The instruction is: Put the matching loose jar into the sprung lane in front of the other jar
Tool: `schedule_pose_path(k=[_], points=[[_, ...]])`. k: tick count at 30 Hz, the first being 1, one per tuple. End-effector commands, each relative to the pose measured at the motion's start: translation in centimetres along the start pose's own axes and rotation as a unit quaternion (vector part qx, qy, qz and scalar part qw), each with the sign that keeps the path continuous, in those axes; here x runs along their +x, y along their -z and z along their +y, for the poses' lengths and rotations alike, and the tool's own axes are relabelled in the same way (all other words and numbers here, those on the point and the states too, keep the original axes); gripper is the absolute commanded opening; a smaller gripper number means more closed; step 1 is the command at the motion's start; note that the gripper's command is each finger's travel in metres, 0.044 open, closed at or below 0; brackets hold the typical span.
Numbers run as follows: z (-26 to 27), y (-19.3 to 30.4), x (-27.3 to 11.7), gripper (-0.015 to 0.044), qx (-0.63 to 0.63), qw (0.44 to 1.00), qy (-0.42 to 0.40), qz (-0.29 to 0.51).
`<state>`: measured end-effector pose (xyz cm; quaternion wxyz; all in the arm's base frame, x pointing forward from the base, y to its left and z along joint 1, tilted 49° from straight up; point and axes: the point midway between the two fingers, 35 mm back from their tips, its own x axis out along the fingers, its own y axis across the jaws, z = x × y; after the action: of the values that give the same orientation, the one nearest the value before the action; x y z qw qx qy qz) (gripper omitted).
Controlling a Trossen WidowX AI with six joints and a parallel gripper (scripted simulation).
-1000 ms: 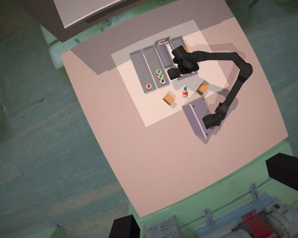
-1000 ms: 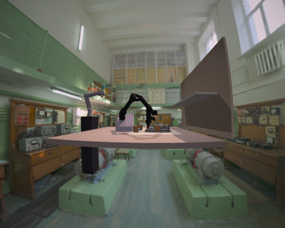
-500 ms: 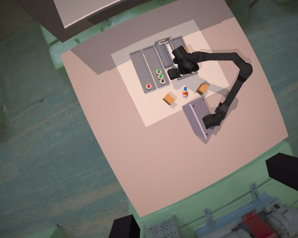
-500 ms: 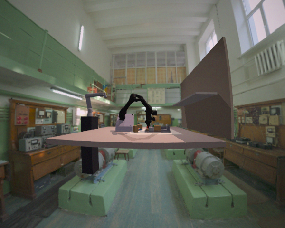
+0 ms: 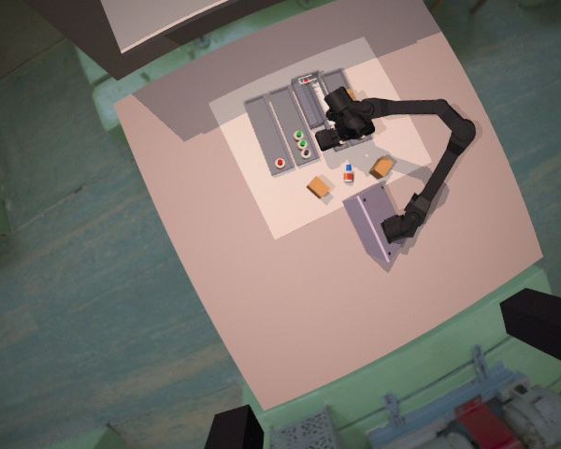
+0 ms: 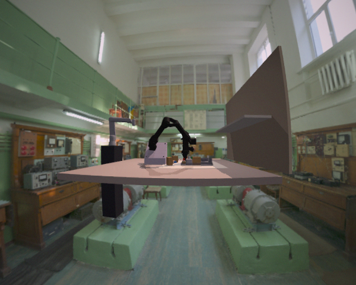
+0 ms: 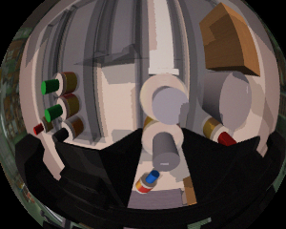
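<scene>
In the wrist view my gripper is shut on a jar with a grey cap, held upright over the front part of the sprung lane. In the exterior view the gripper is low over the lanes; in the top view the arm hides its fingers. The lane jar, with a pale grey cap, stands directly behind the held jar, in front of the white pusher plate. The two jars overlap in view, so I cannot tell whether they touch. The low front stop and the held jar's base are hidden.
Left lanes hold two green-capped jars, a black-capped jar and a red-capped jar. Right of the lane are a large grey cylinder and another red-capped jar. A blue-capped bottle and wooden blocks lie in front.
</scene>
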<state>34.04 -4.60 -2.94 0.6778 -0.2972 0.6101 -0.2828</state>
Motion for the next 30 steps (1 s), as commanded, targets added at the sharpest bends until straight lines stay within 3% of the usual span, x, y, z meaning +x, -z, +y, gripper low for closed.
schedule_pose_path(k=[1, 30], points=[[-0.19, -0.15, 0.03, 0.0, 0.004, 1.0, 0.004, -0.004], [-0.18, 0.34, 0.04, 0.0, 0.004, 1.0, 0.004, -0.004]])
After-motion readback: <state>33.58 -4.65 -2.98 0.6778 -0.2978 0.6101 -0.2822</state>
